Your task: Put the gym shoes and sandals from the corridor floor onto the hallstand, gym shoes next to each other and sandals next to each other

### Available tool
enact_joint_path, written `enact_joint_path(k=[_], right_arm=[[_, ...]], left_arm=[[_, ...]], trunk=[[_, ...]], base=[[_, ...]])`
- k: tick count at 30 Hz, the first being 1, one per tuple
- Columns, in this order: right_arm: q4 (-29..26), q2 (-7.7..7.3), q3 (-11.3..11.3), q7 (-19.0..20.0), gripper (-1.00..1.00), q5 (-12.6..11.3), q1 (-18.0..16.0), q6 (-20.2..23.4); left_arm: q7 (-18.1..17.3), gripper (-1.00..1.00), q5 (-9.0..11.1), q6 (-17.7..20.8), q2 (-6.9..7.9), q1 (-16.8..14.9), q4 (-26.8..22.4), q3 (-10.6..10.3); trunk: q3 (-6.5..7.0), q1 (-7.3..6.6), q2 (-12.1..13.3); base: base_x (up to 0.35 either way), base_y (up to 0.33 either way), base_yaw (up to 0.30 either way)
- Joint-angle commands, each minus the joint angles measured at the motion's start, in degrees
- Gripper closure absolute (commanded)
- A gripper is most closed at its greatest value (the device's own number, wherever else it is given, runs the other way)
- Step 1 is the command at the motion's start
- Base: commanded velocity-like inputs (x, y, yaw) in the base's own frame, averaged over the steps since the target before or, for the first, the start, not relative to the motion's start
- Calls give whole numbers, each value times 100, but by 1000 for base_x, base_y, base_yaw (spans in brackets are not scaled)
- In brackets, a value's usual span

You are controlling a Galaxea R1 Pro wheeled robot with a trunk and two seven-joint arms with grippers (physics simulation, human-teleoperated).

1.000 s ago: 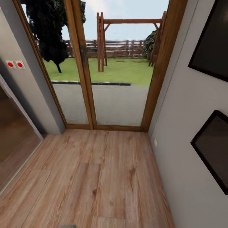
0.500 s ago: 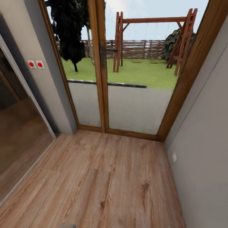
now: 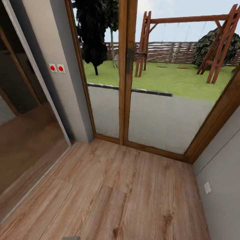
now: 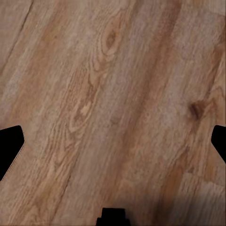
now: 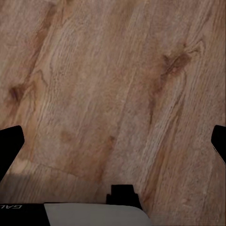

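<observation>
Still hunting: both my grippers, left point(image 4: 113, 141) and right point(image 5: 113, 146), hang wide open and empty over bare corridor floor point(image 3: 126, 193), glass door point(image 3: 150, 113) at 12 o'clock, no shoes or rack in sight; next, turn to find them.

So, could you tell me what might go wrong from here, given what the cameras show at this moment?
1. The wood-framed glass door and the grey wall lie close ahead, so driving forward risks a bump.
2. The open left pincer and open right pincer hang empty over the light-brown plank floor; with no shoes in sight here, searching could waste time.
</observation>
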Motion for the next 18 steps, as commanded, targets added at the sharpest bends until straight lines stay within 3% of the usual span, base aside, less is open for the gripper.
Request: enact_joint_path(k=[1,11,18], right_arm=[[2,-1,3,2,-100,-17,-1,-18],[2,-1,3,-1,-100,-17,-1,-18],[5,-1,3,0,-100,-17,-1,-18]], left_arm=[[2,-100,7,-19,-1,-5,6,6],[2,-100,9,-13,3,-5,6,6],[2,-100,6,-11,0,-5,6,6]], trunk=[[-4,3,-2],[-4,3,-2],[-4,3,-2]], base=[[338,0,278],[332,0,278],[146,0,277]])
